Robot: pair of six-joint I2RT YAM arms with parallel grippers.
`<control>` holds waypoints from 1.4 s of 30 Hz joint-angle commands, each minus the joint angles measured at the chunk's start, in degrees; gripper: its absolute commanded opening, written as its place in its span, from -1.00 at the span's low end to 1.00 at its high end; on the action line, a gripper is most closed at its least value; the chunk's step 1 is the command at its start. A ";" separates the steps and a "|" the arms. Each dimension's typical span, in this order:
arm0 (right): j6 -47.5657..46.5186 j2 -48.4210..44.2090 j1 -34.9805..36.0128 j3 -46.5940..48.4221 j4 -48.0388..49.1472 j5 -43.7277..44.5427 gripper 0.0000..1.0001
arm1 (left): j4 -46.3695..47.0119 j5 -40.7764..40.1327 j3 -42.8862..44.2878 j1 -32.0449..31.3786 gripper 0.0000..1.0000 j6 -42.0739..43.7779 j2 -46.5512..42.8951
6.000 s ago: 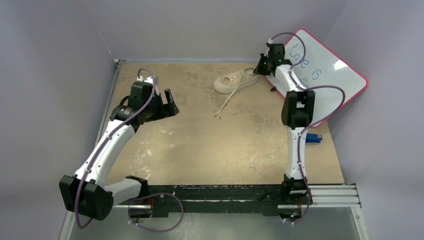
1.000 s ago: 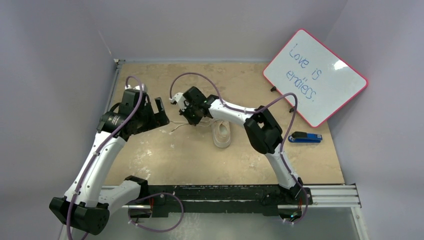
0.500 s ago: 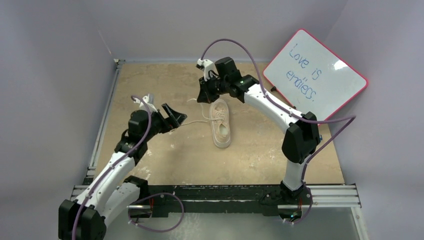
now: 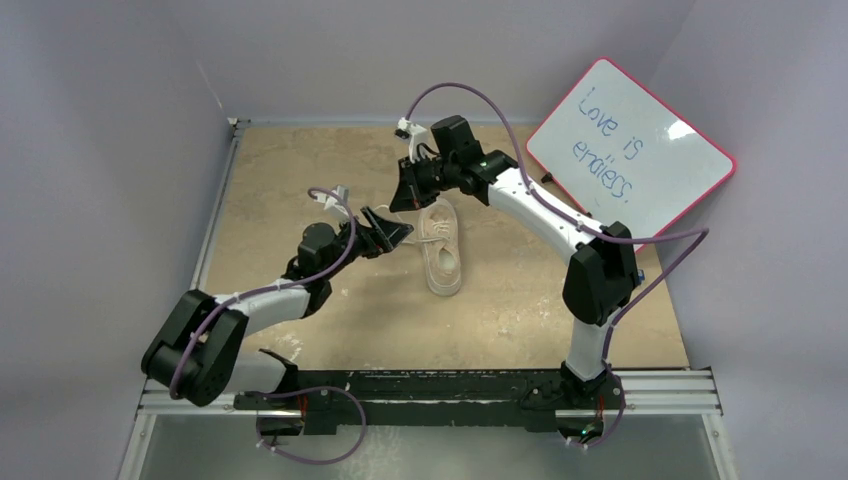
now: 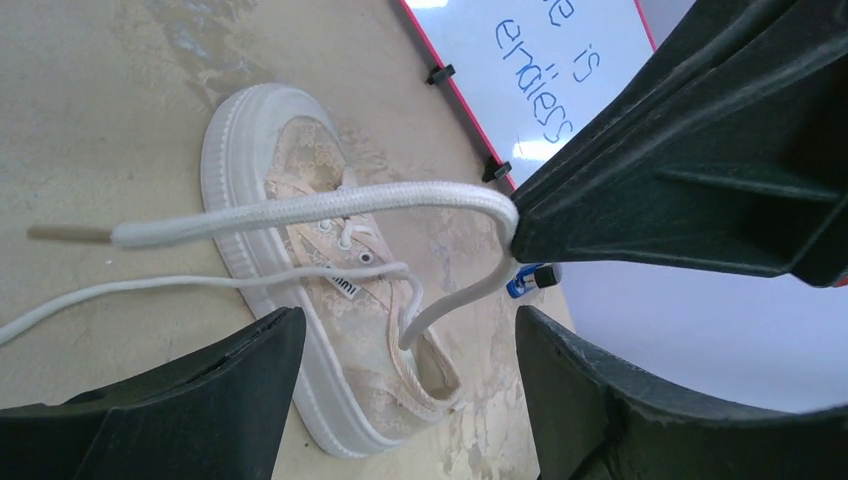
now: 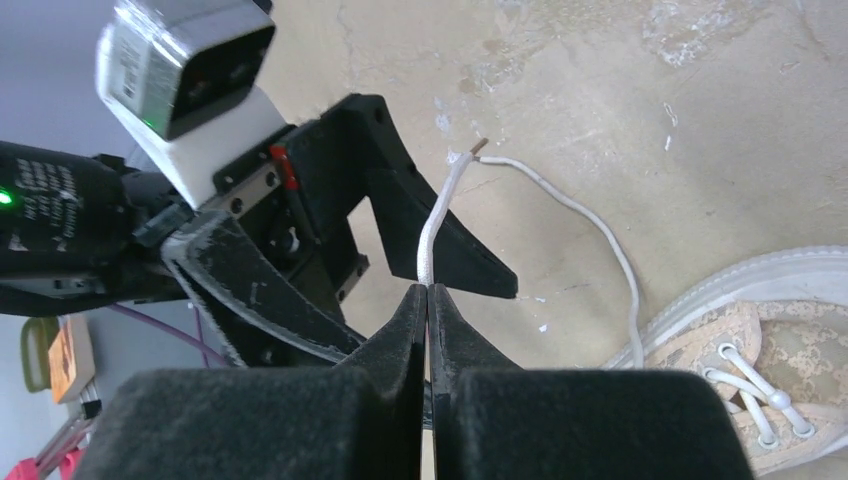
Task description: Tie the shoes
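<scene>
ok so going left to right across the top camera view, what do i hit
left gripper → sneaker → whiteboard. The right gripper, shut on a lace, overlaps the first two, so it is left out.

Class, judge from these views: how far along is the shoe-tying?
Done: nothing tied; the sneaker stands on its sole, unknotted. In hand: the right pincer is shut on one lace near its tip; the left pincer is open beside it. Left: crossing, looping, tightening.
</scene>
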 commanded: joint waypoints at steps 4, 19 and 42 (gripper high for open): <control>2.61 -0.24 -1.26 3.08 3.18 -2.86 -1.00 | 12.21 0.01 3.68 -1.75 0.25 -0.89 6.53; 5.74 0.85 -2.07 4.63 5.77 -3.57 -1.00 | 15.62 1.19 2.92 -2.33 -0.22 -2.78 10.18; 6.88 0.13 -2.10 2.26 5.34 -4.73 -1.00 | 13.06 1.28 8.14 -2.19 -1.00 -1.09 12.91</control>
